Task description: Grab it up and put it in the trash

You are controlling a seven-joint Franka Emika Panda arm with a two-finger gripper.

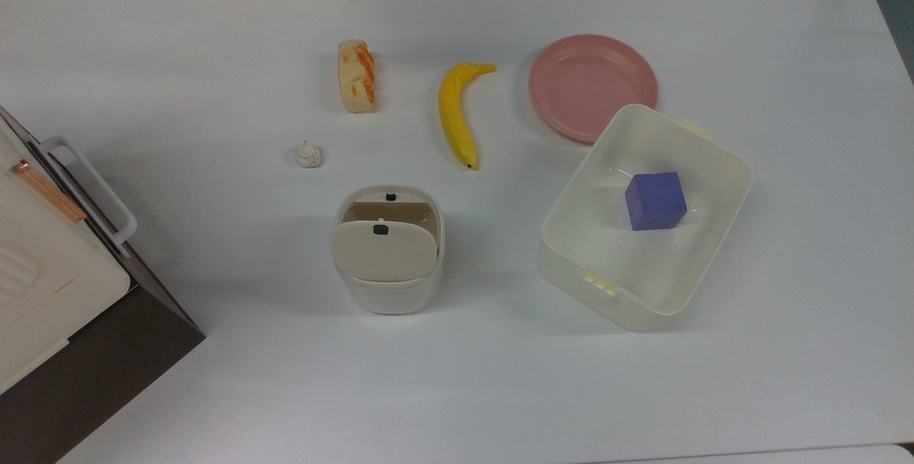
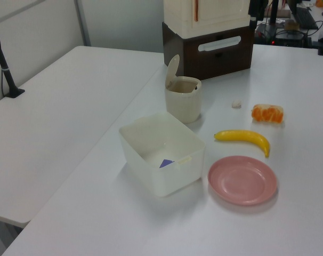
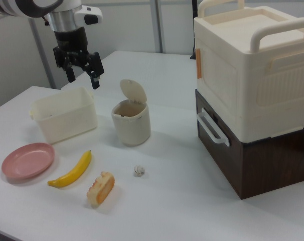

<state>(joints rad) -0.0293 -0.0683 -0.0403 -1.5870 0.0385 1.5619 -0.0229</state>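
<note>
The tiny white wrinkly wad (image 1: 310, 155) lies on the white table, left of the banana in the top view; it also shows small in the left view (image 2: 236, 104) and in the right view (image 3: 139, 171). The trash bin (image 1: 388, 250) (image 2: 183, 98) (image 3: 131, 121) is cream-white and stands just below the wad in the top view, its beige flap lid tipped up and the inside showing. My gripper (image 3: 83, 76) hangs open and empty high in the right view, above the translucent tub and well away from the wad.
A banana (image 1: 458, 114), a cream-and-orange bread chunk (image 1: 356, 76) and a pink plate (image 1: 593, 87) lie across the table. A translucent tub (image 1: 717, 235) holds a purple cube (image 1: 655, 200). A cream box on a dark brown cabinet (image 3: 252, 100) stands at the top view's left edge.
</note>
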